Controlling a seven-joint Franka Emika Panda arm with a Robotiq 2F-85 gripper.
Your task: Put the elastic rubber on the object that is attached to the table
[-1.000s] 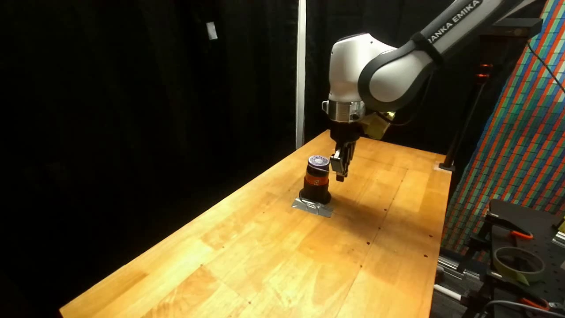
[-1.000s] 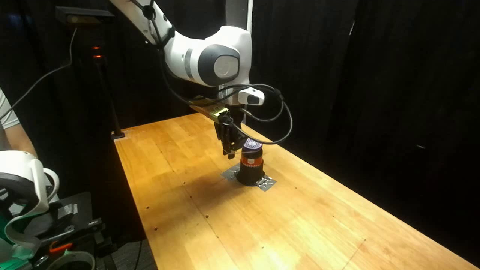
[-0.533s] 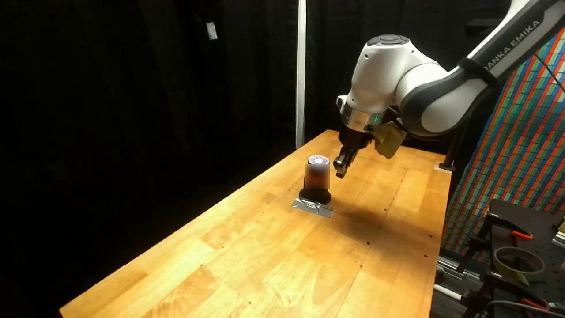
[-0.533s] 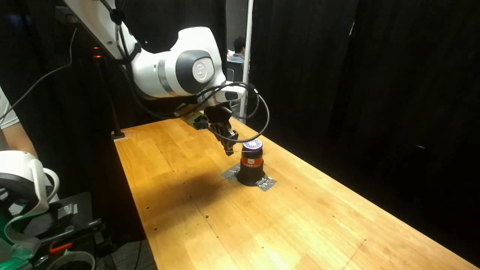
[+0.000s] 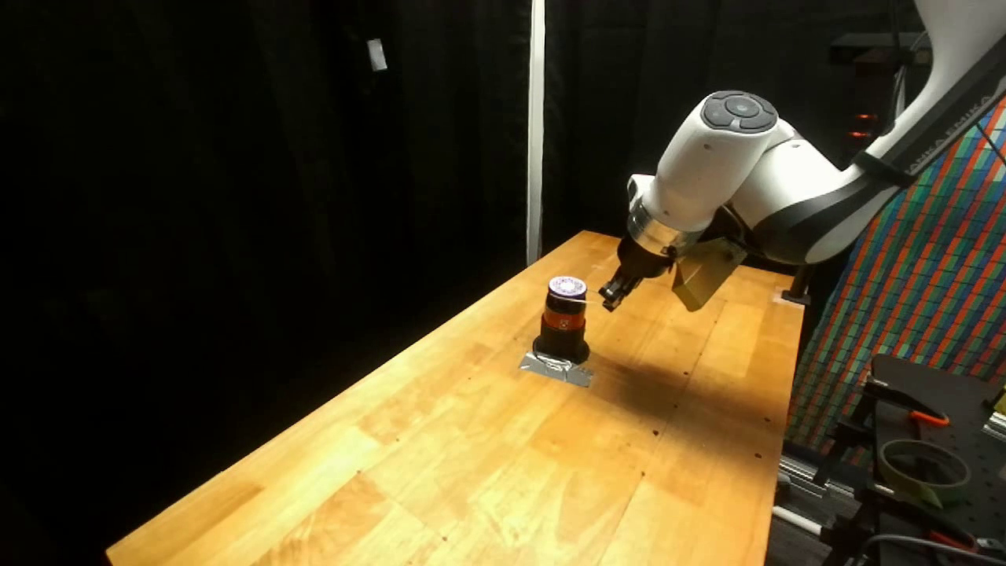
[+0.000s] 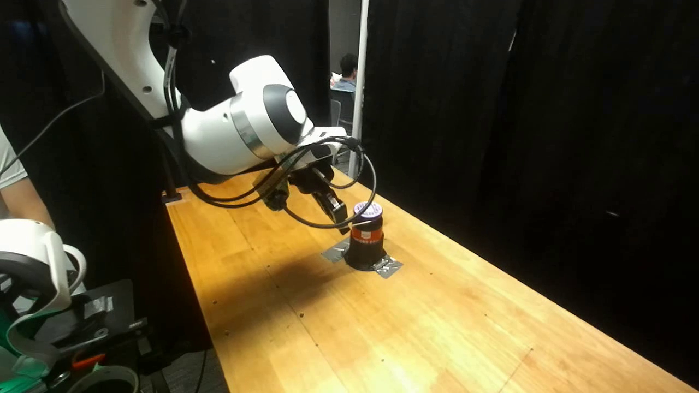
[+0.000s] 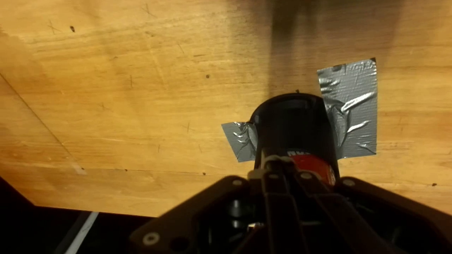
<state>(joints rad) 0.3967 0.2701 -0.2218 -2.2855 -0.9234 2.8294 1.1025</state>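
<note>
The object attached to the table is a short black cylinder with an orange-red band and a pale patterned top, upright in both exterior views (image 5: 563, 322) (image 6: 367, 236). Its black lower body also shows in the wrist view (image 7: 296, 127). The elastic rubber (image 5: 581, 300) is a thin pale loop near the cylinder's top, running from it to my fingertips; it also shows in an exterior view (image 6: 361, 223). My gripper (image 5: 610, 299) is tilted beside the upper cylinder, fingers together on the rubber, and shows in an exterior view (image 6: 344, 225). In the wrist view the fingertips (image 7: 280, 164) cover the cylinder's upper part.
Grey tape strips (image 7: 356, 113) hold the cylinder's base to the wooden table (image 5: 487, 464). A black cable (image 6: 373, 185) loops from the wrist close to the cylinder's top. A dark side stand with a tape roll (image 5: 923, 472) is beside the table.
The hand has tilted from near upright to a clear slant, with the wrist swung back and down. The fingertips stay beside the cylinder's top, and the rubber still spans between them and the cylinder.
</note>
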